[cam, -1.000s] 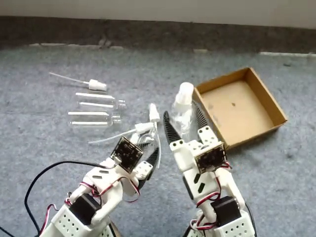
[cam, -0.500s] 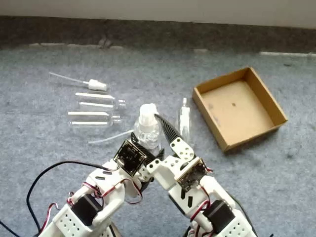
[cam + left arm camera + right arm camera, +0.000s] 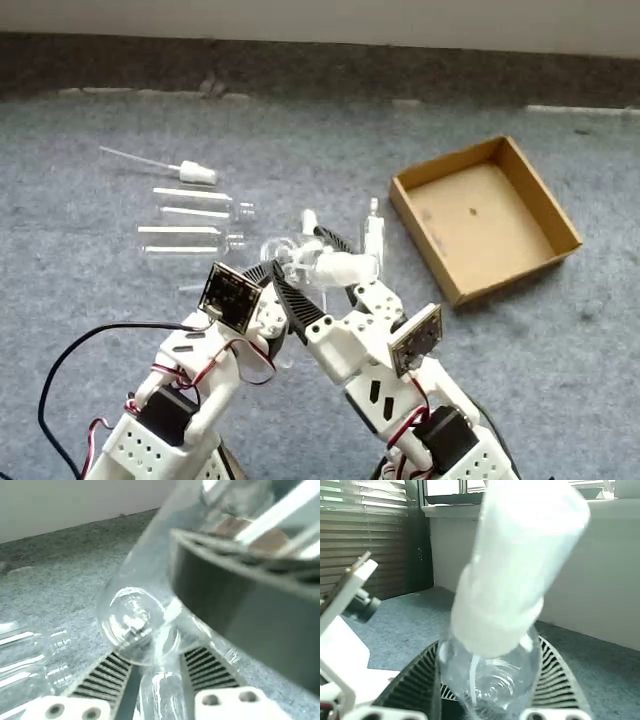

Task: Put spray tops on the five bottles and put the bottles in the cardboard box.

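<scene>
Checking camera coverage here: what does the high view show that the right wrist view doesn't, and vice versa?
High view only: the cardboard box, two bare bottles lying flat, and a loose spray top beyond them. Right wrist view only: window blinds in the room behind. Both: the capped bottle clamped in the right gripper.

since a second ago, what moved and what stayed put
The right gripper swung its capped bottle away from beside the cardboard box toward the left gripper and tipped it from upright to nearly lying. It kept hold throughout. The box, the two loose bottles and the spray top on the carpet stayed put.
</scene>
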You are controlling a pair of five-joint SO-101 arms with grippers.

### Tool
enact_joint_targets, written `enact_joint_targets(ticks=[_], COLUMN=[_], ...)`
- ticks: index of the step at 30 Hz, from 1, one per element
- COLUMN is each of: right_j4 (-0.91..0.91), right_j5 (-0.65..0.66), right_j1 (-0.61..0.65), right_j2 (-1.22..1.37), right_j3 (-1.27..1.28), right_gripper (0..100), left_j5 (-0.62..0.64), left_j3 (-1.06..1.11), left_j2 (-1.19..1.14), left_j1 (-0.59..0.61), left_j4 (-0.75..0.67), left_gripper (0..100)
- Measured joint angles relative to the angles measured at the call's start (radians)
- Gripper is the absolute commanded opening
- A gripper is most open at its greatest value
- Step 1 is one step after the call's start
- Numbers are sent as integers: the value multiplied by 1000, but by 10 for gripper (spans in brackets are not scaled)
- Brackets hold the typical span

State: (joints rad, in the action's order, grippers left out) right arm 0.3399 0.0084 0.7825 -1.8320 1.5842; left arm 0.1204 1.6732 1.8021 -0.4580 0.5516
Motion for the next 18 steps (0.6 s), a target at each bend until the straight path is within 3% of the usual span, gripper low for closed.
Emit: enact_joint_targets(ticks=[11, 18], right_j4=[12, 32], right_j5=[-6, -9], right_j1=[0, -187], right_j2=[0, 11], right_j3=[0, 23], right_gripper=[91, 91], left_j5=[0, -3], left_j3=[0, 0], left_j2=[0, 2], left_j1=[34, 84], left_j4=[0, -5], left_gripper=[38, 38])
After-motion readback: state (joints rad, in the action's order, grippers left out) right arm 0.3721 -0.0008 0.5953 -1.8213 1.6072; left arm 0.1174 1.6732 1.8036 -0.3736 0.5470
